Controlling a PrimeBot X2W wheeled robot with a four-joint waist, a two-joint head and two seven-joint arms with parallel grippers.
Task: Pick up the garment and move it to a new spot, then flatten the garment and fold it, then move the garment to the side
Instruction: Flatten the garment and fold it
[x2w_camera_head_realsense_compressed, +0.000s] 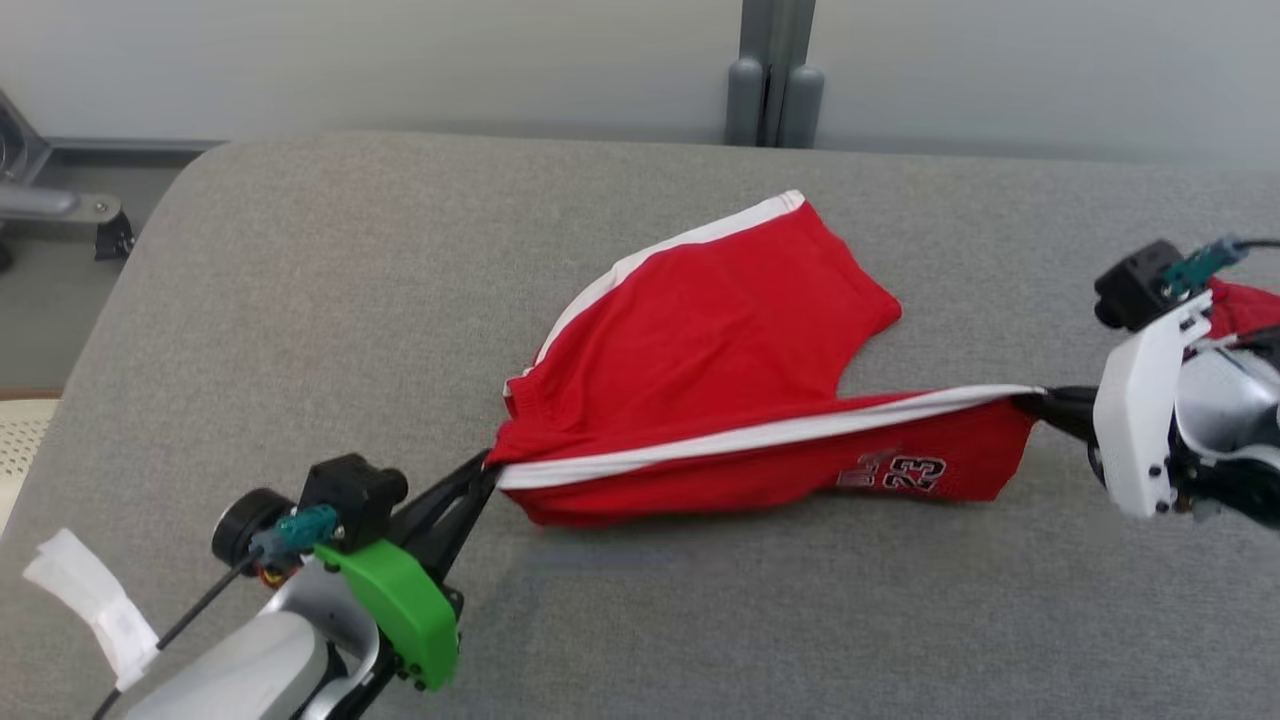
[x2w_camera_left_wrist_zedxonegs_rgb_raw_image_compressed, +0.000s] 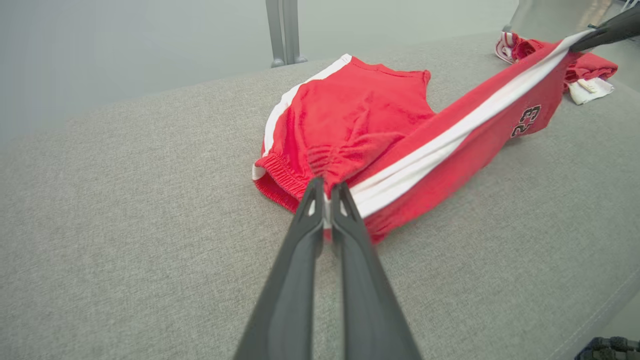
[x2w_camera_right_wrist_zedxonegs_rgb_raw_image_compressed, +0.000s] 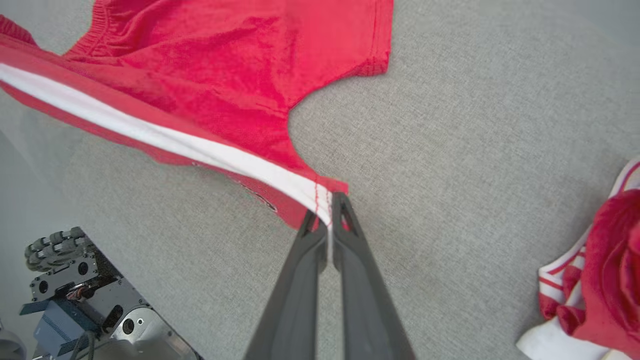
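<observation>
**On the table, red shorts pulled taut between two hands**

On the grey fabric-topped table (x2w_camera_head_realsense_compressed: 300, 300), right in the middle, lie the red shorts (x2w_camera_head_realsense_compressed: 700, 330), and both hands have got hold of them! The left hand (x2w_camera_head_realsense_compressed: 488, 468) is down at the near left. Its two dark fingers are pinched tight together on the waistband (x2w_camera_left_wrist_zedxonegs_rgb_raw_image_compressed: 280, 172) end, right where the white stripe (x2w_camera_head_realsense_compressed: 760, 435) begins. Over on the right, the right hand (x2w_camera_head_realsense_compressed: 1030, 398) is clamped just as tightly on the hem corner of the near leg, at the far end of that same stripe. Between the two grips the stripe runs straight and taut, with that edge lifted off the table. Red cloth hangs below it, the number 23 (x2w_camera_head_realsense_compressed: 915, 470) showing near the right end. The other leg lies flat on the table behind, spread toward the far edge, with its own white stripe along the left side. Off to the right, beyond the right hand, a second red-and-white garment (x2w_camera_right_wrist_zedxonegs_rgb_raw_image_compressed: 610, 260) sits crumpled on the table, apart from the shorts. Behind the table stand a pale wall and a grey post (x2w_camera_head_realsense_compressed: 775, 80).
</observation>
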